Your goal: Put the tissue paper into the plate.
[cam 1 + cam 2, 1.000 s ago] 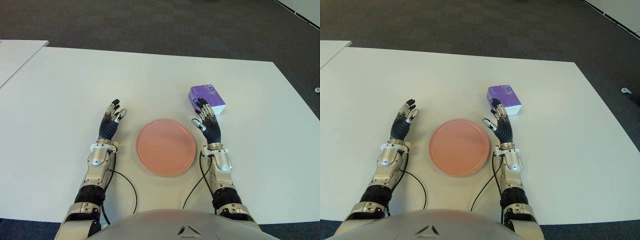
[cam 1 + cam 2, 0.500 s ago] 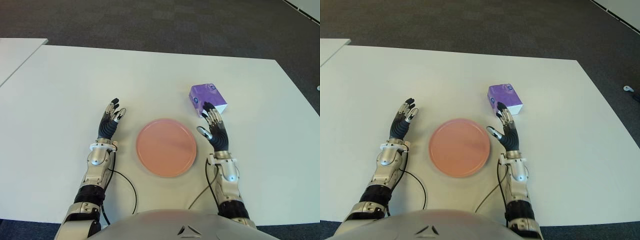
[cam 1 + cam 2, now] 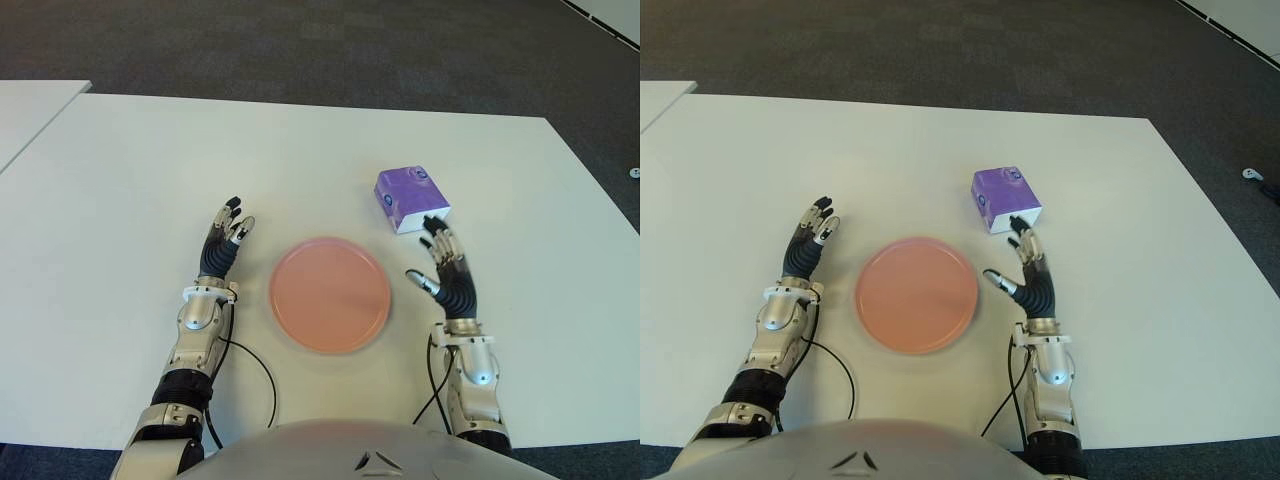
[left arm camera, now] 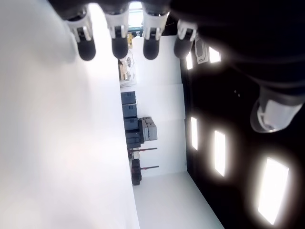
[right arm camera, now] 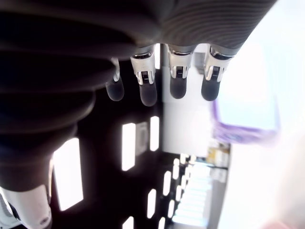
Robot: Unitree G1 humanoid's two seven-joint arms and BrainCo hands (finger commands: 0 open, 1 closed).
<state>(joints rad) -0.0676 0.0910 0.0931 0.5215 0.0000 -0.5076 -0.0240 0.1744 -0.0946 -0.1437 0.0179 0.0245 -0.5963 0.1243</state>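
The tissue paper (image 3: pixel 411 199), a purple pack with a white side, lies flat on the white table (image 3: pixel 120 180), toward the table's right edge and a little beyond the plate (image 3: pixel 329 293); it is apart from the plate and has not been lifted. The plate, a pink disc holding nothing, sits near the table's near edge, between my 2 hands. What has changed over the last second is the position of my right hand (image 3: pixel 445 272): it earlier showed over the near edge of the pack, just beside the plate's right rim, and it has since drawn back toward the near edge and swung outward, so that its fingertips (image 3: pixel 432 228) now stand just short of the pack's near corner without touching it. That hand holds nothing; its fingers are extended and spread, thumb out toward the plate, and the right wrist view confirms 4 straight fingers with the pack beyond them. My left hand (image 3: pixel 223 247) shows to the left of the plate, fingers likewise extended and holding nothing, in the same place as a second ago. The pack and plate have also kept their places. I judge this as a re-approach rather than progress: the grasp is not yet made, and the task stands at its start. The next move, in my view, calls for bringing the right hand forward over the pack, closing on its sides, and carrying it left to the plate.
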